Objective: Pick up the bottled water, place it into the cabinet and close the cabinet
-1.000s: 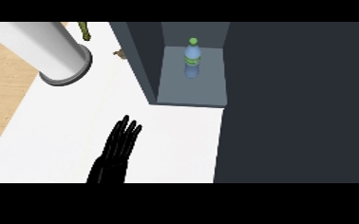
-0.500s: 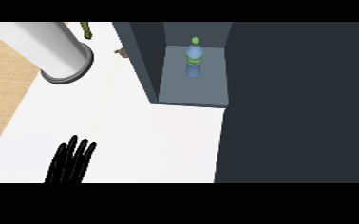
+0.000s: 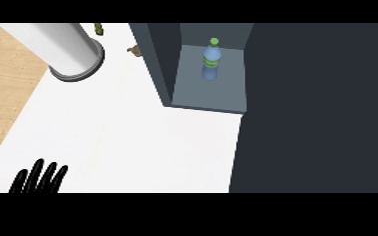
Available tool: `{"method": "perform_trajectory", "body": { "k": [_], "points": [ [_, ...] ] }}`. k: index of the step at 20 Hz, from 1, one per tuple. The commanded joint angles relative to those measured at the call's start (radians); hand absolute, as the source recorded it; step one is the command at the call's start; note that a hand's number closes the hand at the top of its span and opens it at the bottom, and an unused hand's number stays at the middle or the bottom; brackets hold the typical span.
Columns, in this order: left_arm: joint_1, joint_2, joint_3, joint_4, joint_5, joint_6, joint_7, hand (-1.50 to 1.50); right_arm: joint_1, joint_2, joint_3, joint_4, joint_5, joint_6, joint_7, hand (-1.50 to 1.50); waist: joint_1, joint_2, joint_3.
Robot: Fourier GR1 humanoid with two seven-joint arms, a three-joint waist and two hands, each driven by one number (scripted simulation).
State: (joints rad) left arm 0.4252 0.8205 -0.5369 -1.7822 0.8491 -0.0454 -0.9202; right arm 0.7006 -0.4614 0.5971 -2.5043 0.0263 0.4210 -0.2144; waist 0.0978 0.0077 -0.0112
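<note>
Bottled water [image 3: 211, 62] standing in open cabinet [image 3: 164, 65]; left hand [image 3: 38, 178] at near edge.
Hand: black, fingers straight, spread, holding nothing, low over smooth white worktop [image 3: 133, 130]. Cabinet: boxy, dark grey, flat grey floor. Bottle: upright, blue, green cap and band, towards compartment's back. Far left: white cylinder [image 3: 66, 42], dark ring at base.
</note>
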Motion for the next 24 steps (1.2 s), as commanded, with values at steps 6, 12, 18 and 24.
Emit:
{"method": "perform_trajectory", "body": {
  "k": [6, 12, 18, 24],
  "points": [
    [0.036, 0.087, 0.064, 0.026, 0.031, -0.104, -0.029, -1.5, -0.273, -0.015, 0.113, -0.023, 0.071, 0.046, 0.239, 1.5, 0.05, 0.008, -0.006],
    [0.035, 0.112, 0.085, 0.012, 0.048, -0.134, -0.019, -1.5, -0.371, 0.023, 0.105, 0.049, 0.004, 0.027, 0.285, 1.5, 0.071, 0.023, -0.007],
    [0.026, 0.138, 0.113, 0.012, 0.054, -0.158, -0.021, -1.5, -0.386, 0.07, 0.099, 0.079, -0.029, -0.004, 0.315, 1.5, 0.073, 0.028, -0.009],
    [0.02, 0.154, 0.146, 0.004, 0.072, -0.17, -0.024, -1.5, -0.364, 0.122, 0.072, 0.137, -0.094, -0.02, 0.306, 1.5, 0.089, 0.045, -0.005]
  ]
}}
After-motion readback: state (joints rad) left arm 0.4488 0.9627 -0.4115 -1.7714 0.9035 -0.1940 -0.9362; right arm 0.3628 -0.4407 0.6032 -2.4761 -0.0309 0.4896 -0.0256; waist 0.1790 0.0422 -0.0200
